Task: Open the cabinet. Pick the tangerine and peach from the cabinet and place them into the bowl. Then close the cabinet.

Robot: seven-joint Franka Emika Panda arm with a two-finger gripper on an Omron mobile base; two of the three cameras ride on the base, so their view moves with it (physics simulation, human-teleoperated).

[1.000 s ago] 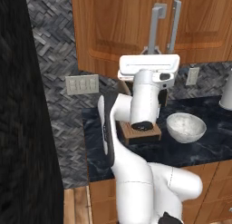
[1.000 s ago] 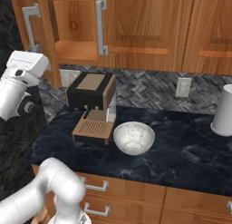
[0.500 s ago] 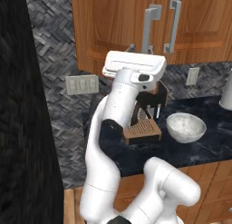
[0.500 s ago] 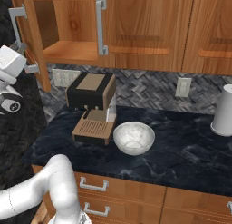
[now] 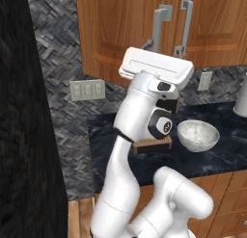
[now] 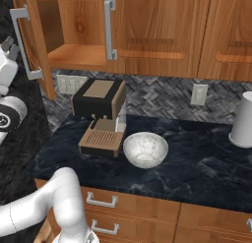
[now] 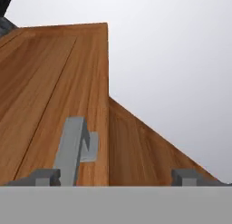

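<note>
Two things could trip you here: the open door and the handle right beside your fingers. The cabinet (image 6: 147, 35) hangs above the bench (image 6: 197, 163), with its left door (image 6: 34, 45) swung out toward the arm and its right door (image 6: 157, 30) shut. The gripper (image 7: 115, 177) is released, its tips spread wide and grasping nothing. In the hand view, the silver handle (image 7: 74, 150) stands just beside one fingertip (image 7: 45, 175).

If you pull away at an angle, that fingertip may catch the bar and drag the door back toward shut. The hand also sits close to the door's edge in the right base view. A wide swing toward the shelf (image 6: 78, 55) could knock the door or jam the wrist against it.

The stretch of shelf on show is bare wood. I cannot tell where the tangerine and peach lie, though they may be farther along behind the shut door. Reaching in blind risks nudging a round fruit so that it rolls off the shelf.

The bowl (image 6: 145, 149) sits on the bench below, just beside the coffee machine (image 6: 98, 114). A fruit let go from high up could bounce out of the shallow bowl.
</note>
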